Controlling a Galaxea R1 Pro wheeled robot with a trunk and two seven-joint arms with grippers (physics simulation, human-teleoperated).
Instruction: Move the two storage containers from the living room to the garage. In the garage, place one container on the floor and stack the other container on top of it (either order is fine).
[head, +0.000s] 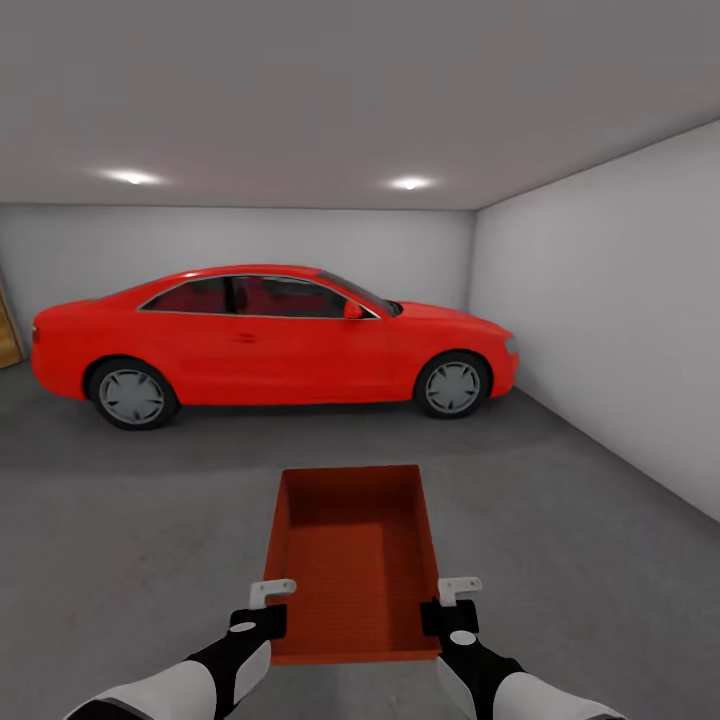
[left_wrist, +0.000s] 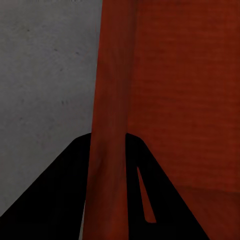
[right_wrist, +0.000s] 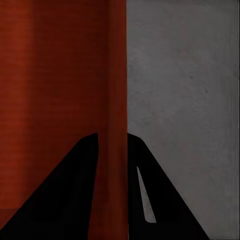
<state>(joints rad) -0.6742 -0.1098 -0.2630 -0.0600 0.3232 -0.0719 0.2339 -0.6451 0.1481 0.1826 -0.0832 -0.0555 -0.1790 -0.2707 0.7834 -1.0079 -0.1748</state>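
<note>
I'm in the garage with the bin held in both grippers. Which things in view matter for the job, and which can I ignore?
Job:
- storage container, open top up
- left gripper, on its left wall
- right gripper, on its right wall
- concrete floor, where it goes

Ignore:
- red car
- grey walls
- ceiling lights
- wooden door edge

Both arms reach forward, side by side and well apart. The left pincer is clamped on the left wall of the container, one finger on each side of it. The right pincer grips the right wall likewise.
</note>
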